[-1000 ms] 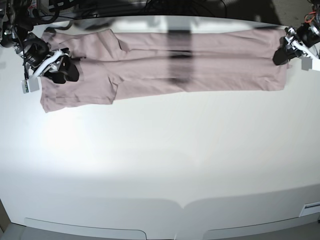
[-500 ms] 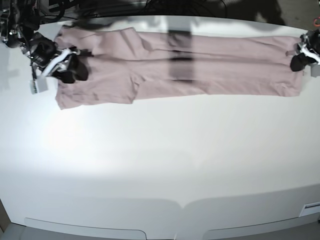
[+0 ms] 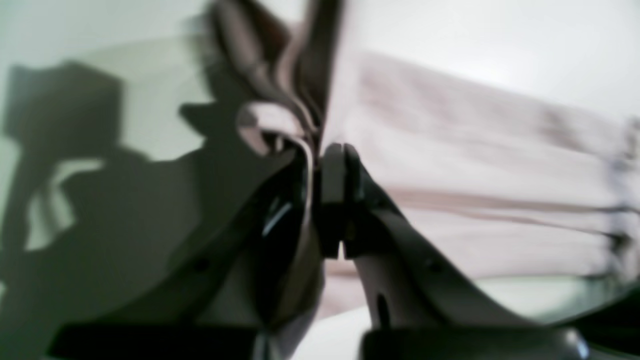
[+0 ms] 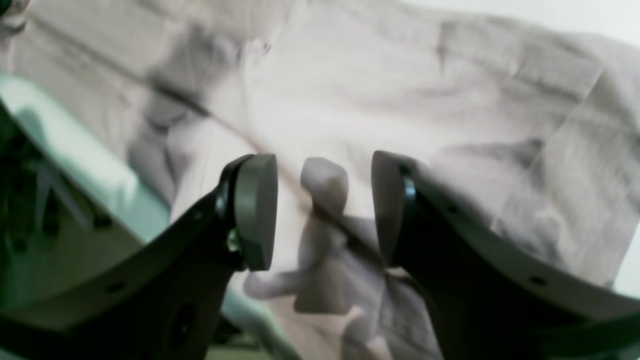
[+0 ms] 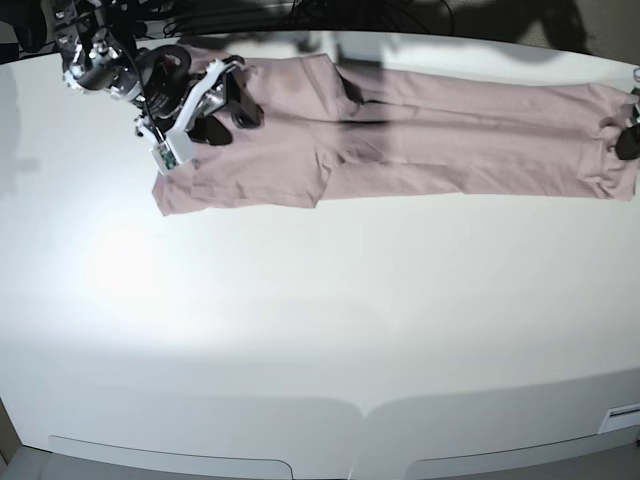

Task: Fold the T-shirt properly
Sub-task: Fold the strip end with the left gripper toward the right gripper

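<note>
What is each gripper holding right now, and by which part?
The left gripper is shut on the T-shirt, pinching its bunched edge at one end. The right gripper is open above the cloth, holding nothing.

White glossy table (image 5: 320, 330), bright glare patch at left; dark cables (image 5: 300, 12) behind far edge.

The pink T-shirt (image 5: 440, 140) lies stretched lengthwise along the table's far edge.

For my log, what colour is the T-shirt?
Plain dusty pink T-shirt, clearest in the base view.
</note>
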Motion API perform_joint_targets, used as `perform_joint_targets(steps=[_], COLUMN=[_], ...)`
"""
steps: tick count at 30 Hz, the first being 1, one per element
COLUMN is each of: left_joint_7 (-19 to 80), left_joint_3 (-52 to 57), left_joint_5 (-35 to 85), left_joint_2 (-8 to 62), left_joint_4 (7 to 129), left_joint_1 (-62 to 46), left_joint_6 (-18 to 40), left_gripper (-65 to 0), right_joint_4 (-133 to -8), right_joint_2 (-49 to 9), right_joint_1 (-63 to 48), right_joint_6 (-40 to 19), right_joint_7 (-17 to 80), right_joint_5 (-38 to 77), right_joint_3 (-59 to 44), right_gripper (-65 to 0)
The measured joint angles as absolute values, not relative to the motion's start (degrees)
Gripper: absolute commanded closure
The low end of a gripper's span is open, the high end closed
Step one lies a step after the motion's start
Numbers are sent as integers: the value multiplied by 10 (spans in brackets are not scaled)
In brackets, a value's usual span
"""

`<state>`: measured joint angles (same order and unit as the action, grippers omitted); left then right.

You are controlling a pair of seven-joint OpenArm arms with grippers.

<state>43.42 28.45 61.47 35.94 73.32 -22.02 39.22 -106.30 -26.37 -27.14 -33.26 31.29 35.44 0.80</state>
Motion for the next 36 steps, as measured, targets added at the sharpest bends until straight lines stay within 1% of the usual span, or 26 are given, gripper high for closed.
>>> perform_joint_targets(steps=[2,6,10,15,19,22,24,26,31,32,34,35,36], left_joint_7=[457,467,467,463,436,420,419,418,369,368,368,368,369], left_joint_3=[284,284,277,211,149,118,97,81,51,46,37,34,31], left_joint_5=[644,651,592,480,406,364,358,358,356,356,359,363,376], left_joint_2=[333,243,149,68,38,23,24,24,24,24,24,24,24], left_joint_4=[785,912,997,1009,1009,1009,1009,1009,1009,1009,1009,1009,1009], left_joint_1=[-232,-267,-284,-279,-263,-251,-245,-244,-245,-244,-242,-238,-232], left_joint_6=[391,392,393,392,390,357,342,340,338,338,338,338,338], left_gripper=[0,0,0,0,0,0,0,0,0,-64,-257,-327,-369], right_joint_4=[-1063,-1063,-1063,-1063,-1063,-1063,-1063,-1063,-1063,-1063,-1063,-1063,-1063], right_joint_2=[-253,-237,-237,-237,-238,-238,-238,-238,-238,-238,-238,-238,-238], right_joint_1=[-267,-253,-243,-240,-240,-240,-240,-240,-240,-240,-240,-240,-240], right_joint_6=[-333,-333,-333,-333,-333,-333,-333,-333,-333,-333,-333,-333,-333], right_joint_7=[313,310,311,311,313,313,313,313,313,313,313,313,313], right_joint_5=[346,338,333,335,335,336,335,335,335,335,335,335,335], right_joint_3=[8,8,8,8,8,8,8,8,8,8,8,8,8], right_gripper=[-305,-305,-305,-305,-305,-305,-305,-305,-305,-305,-305,-305,-305])
